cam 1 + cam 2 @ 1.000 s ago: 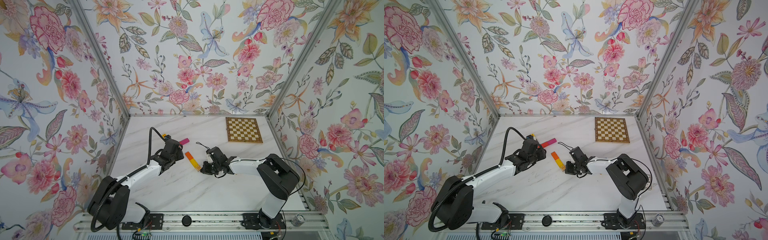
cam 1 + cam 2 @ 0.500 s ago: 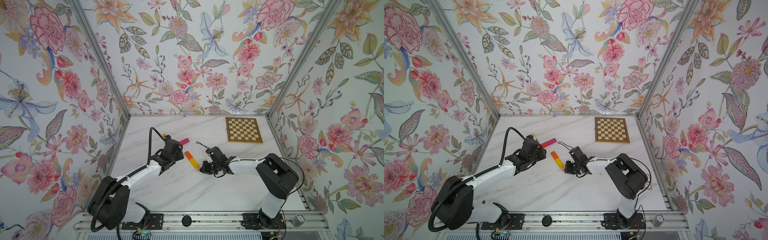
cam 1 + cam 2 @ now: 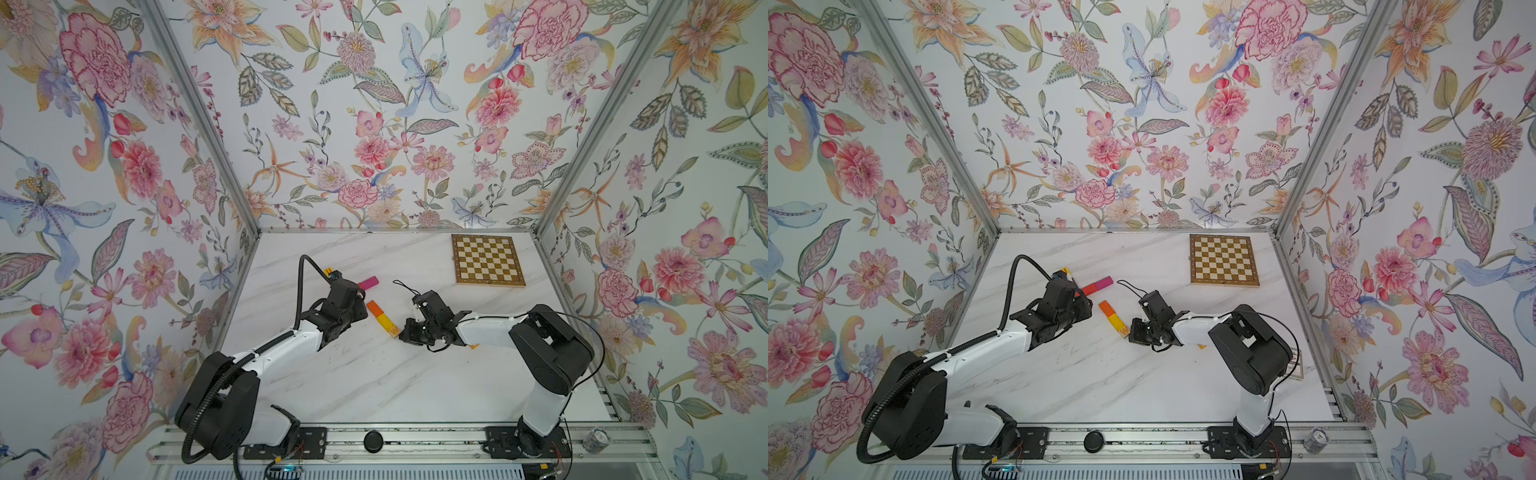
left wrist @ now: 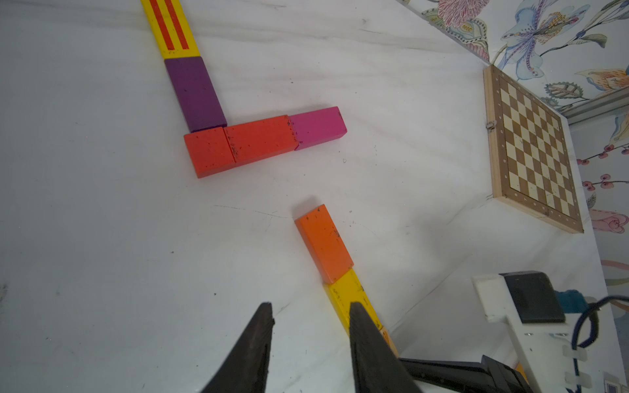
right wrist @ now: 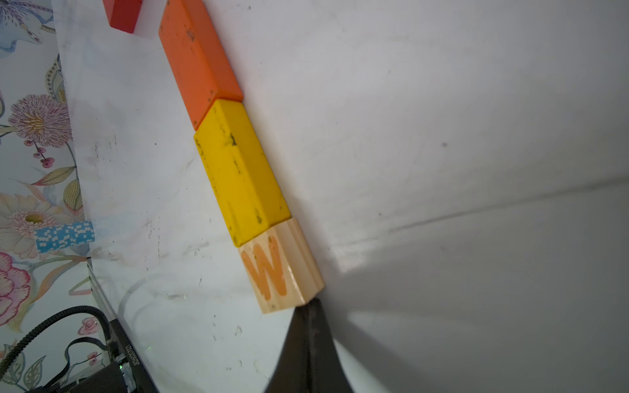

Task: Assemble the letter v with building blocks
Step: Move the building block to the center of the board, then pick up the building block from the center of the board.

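**Marbled table, hardly anything moving: the closed right gripper is resting against the W cube**

White marbled tabletop [image 3: 374, 386] is carrying two groups of blocks inside the floral-papered booth, with the chessboard [image 3: 488, 259] lying well apart at the far side. Compared with the top views of a second ago, only a slight shift is visible. The left arm is keeping its pose, while the right gripper and the loose row have moved a little toward the back. The creep is small.

The right gripper [image 5: 309, 308] is sitting with its jaws pressed together and holding nothing, its tip touching the outer corner of the W cube [image 5: 275, 268]. That cube is butting against the yellow block [image 5: 241, 170], which is butting against the orange block [image 5: 197, 58], so the three are lying end to end in one straight line. The left gripper [image 4: 311, 308] is hovering with its jaws a little apart and empty, just beside the yellow block.

Beyond the orange end, across a bare gap, an angle is already lying on the table. A striped yellow bar [image 4: 170, 29] and a purple block [image 4: 195, 93] are meeting two red blocks [image 4: 260, 139] and a magenta block [image 4: 318, 127] at a corner.

Judging from this, the push on the row is already taking effect. The row is still apart from the angle, so the v is looking either unfinished or already formed with this row spare.
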Tool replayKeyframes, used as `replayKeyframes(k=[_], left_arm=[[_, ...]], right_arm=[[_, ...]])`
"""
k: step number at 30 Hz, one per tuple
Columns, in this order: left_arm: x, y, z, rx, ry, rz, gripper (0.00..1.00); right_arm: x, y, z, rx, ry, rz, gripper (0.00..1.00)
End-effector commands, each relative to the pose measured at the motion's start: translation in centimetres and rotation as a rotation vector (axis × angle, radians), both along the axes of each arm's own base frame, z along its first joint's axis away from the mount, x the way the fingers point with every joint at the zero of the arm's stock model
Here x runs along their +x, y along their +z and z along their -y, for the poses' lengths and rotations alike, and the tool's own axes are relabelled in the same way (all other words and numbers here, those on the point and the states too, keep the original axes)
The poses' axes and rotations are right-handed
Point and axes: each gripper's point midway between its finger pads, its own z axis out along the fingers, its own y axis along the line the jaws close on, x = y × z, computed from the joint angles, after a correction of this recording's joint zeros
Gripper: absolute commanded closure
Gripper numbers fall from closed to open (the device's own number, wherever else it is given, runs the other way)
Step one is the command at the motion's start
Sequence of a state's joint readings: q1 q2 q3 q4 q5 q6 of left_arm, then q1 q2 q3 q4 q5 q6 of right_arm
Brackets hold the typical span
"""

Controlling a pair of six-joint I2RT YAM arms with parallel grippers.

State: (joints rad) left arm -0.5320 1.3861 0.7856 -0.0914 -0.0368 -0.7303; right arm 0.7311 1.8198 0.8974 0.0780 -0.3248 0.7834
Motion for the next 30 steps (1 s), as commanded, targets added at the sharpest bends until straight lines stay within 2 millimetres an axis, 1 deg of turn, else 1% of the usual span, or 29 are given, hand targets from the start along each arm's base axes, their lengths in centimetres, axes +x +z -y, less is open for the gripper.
replayKeyframes(k=[1, 6, 10, 15, 17, 20, 23, 25, 30], left_arm=[[-0.1, -0.3, -0.7, 0.003, 0.018, -0.008, 0.59], [-0.1, -0.2, -0.7, 0.004, 0.017, -0.003, 0.59], [0.1, 0.3, -0.5, -0.004, 0.012, 0.004, 0.59], [0.4, 1.5, 0.1, -0.025, -0.007, 0.034, 0.59], [0.7, 2.3, 0.5, -0.047, -0.021, 0.056, 0.59], [1.0, 4.1, 1.6, -0.089, -0.064, 0.095, 0.59], [1.5, 6.0, 2.5, -0.118, -0.107, 0.143, 0.59], [1.9, 7.3, 3.4, -0.137, -0.146, 0.177, 0.59], [2.5, 9.4, 6.3, -0.168, -0.266, 0.215, 0.59]], right_arm=[[0.4, -1.5, 0.7, -0.048, -0.031, -0.024, 1.00], [0.5, -1.4, 0.7, -0.046, -0.034, -0.024, 1.00], [0.3, -0.9, 0.9, -0.045, -0.037, -0.021, 1.00], [-0.2, 0.7, 1.8, -0.049, -0.049, 0.004, 1.00], [-0.4, 1.6, 2.4, -0.050, -0.062, 0.019, 1.00], [-0.9, 3.2, 3.4, -0.051, -0.080, 0.044, 1.00], [-1.2, 4.6, 4.9, -0.064, -0.107, 0.086, 1.00], [-1.1, 5.3, 6.5, -0.087, -0.138, 0.115, 1.00], [-1.0, 6.4, 11.0, -0.119, -0.234, 0.161, 1.00]])
